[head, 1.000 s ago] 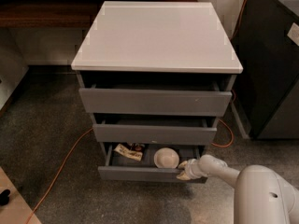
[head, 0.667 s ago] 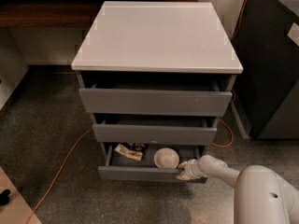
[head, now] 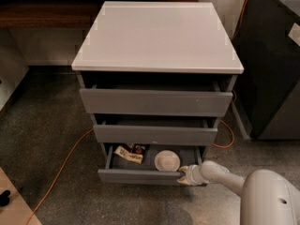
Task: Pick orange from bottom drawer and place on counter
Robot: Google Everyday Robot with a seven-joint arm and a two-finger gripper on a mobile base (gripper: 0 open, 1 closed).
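Bottom drawer [head: 140, 176] open, lowest of three, one white bowl [head: 167, 161] inside, one gripper [head: 183, 176] at its front-right corner, grip unclear.

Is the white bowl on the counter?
No, the white bowl sits in the bottom drawer, beside the gripper at its front.

The bottom drawer [head: 140, 176], dark grey and shallow, stands pulled open beneath the flat, glossy light-grey counter [head: 157, 36]. The gripper [head: 184, 176] sits at the drawer's front right corner.
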